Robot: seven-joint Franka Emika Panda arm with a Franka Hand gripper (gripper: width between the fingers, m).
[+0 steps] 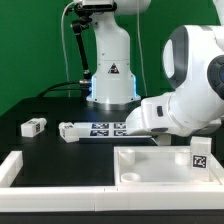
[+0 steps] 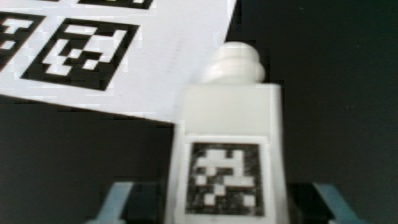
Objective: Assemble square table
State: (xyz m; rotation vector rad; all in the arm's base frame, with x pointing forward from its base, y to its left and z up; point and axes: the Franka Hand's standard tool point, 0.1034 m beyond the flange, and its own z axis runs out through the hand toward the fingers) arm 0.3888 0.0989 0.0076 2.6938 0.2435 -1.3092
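In the wrist view a white blocky table leg [image 2: 228, 120] lies on the black table. Its rounded peg end points toward the marker board [image 2: 125, 60], and a black-and-white tag faces up. My gripper [image 2: 222, 206] straddles the leg's tagged end. A dark gap shows between the leg and each of the fingers [image 2: 128, 202], so the jaws stand open around it. In the exterior view the arm's hand [image 1: 150, 113] hangs low beside the marker board [image 1: 105, 128], and the fingers are hidden. The square tabletop [image 1: 150, 168] lies near the front at the exterior view's right, with a tagged leg standing upright at its corner.
Two more white legs [image 1: 33, 126] [image 1: 72, 131] lie on the black table at the exterior view's left of the marker board. Low white border bars [image 1: 14, 166] [image 1: 60, 196] run along the left and front. The robot's base [image 1: 110, 80] stands at the back.
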